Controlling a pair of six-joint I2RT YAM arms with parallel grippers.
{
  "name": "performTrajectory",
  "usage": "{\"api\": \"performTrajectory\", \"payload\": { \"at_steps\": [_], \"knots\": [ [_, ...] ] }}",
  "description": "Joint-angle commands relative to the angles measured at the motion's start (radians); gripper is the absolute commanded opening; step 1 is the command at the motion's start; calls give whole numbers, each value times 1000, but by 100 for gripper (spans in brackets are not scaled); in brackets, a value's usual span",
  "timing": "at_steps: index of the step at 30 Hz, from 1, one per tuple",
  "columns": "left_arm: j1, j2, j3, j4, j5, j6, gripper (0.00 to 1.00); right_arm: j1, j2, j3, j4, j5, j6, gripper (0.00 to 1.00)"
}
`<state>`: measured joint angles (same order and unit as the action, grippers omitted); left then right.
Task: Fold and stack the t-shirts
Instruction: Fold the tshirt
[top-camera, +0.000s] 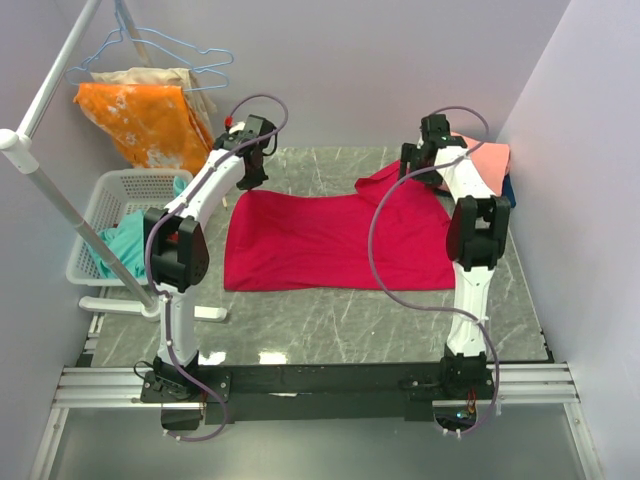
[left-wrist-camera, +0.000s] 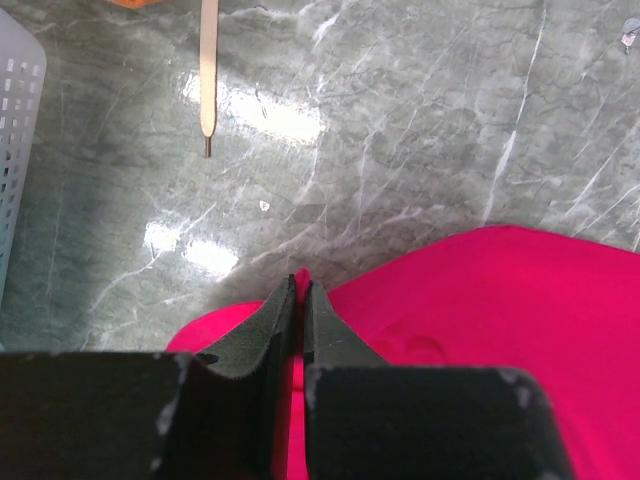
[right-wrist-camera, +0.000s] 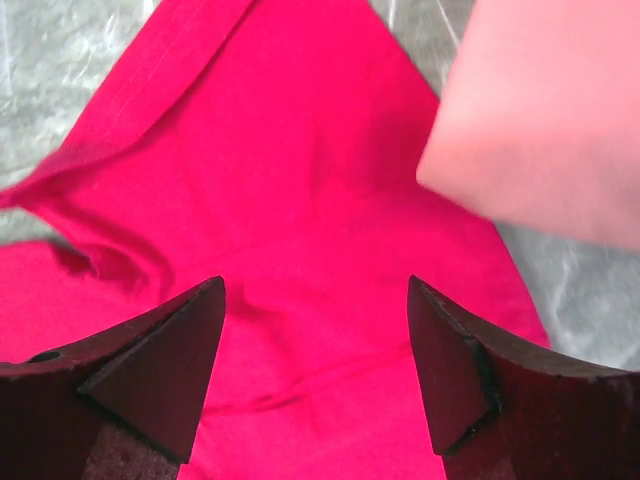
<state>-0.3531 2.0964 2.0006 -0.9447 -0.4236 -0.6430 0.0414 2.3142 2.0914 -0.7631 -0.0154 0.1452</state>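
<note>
Clamping down on the far-left edge of the crimson t-shirt (top-camera: 330, 240), the left gripper (left-wrist-camera: 300, 290) is raised well above the marble table (top-camera: 330, 320), arm stretched forward. Right gripper (right-wrist-camera: 313, 290) hovers above the shirt's far-right sleeve, jaws wide apart, holding nothing. The salmon-pink t-shirt (right-wrist-camera: 550, 120) lies just beside.

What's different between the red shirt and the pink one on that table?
The red t-shirt lies spread out across the middle of the table; the pink t-shirt sits as a compact, seemingly folded bundle at the far right corner. The red one covers much more table than the pink one. Both are plain-coloured cloth.
</note>
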Motion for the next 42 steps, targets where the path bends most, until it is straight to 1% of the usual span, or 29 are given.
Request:
{"api": "performTrajectory", "payload": {
  "at_steps": [1,2,6,12,14,19,22,26,31,33,42],
  "knots": [
    [-6,-32,-6,32,2,11,1,9,-47,-53,12,14,11,79],
    [-6,-36,-13,32,0,11,1,11,-42,-45,1,50,11,79],
    [-6,-49,-33,41,-10,14,1,26,-51,-53,-48,69,30,78],
    [-6,-39,-43,47,-11,16,1,40,-119,-180,-85,58,85,76],
    [-6,-30,-37,52,-12,19,1,55,-145,-247,-87,80,100,76],
    [-1,-6,-28,47,-44,8,2,87,-300,-463,-24,103,137,75],
    [9,19,-20,40,-59,-4,1,106,-372,-554,-2,126,148,75],
    [31,42,-25,15,-89,-21,1,109,-438,-623,50,172,148,75],
    [80,24,-75,40,-67,-26,1,109,-411,-577,-5,198,156,75],
    [92,21,-79,43,-67,-26,1,109,-397,-583,-13,200,163,75],
    [105,30,-80,50,-49,-11,1,110,-365,-698,-30,138,197,75]
  ]
}}
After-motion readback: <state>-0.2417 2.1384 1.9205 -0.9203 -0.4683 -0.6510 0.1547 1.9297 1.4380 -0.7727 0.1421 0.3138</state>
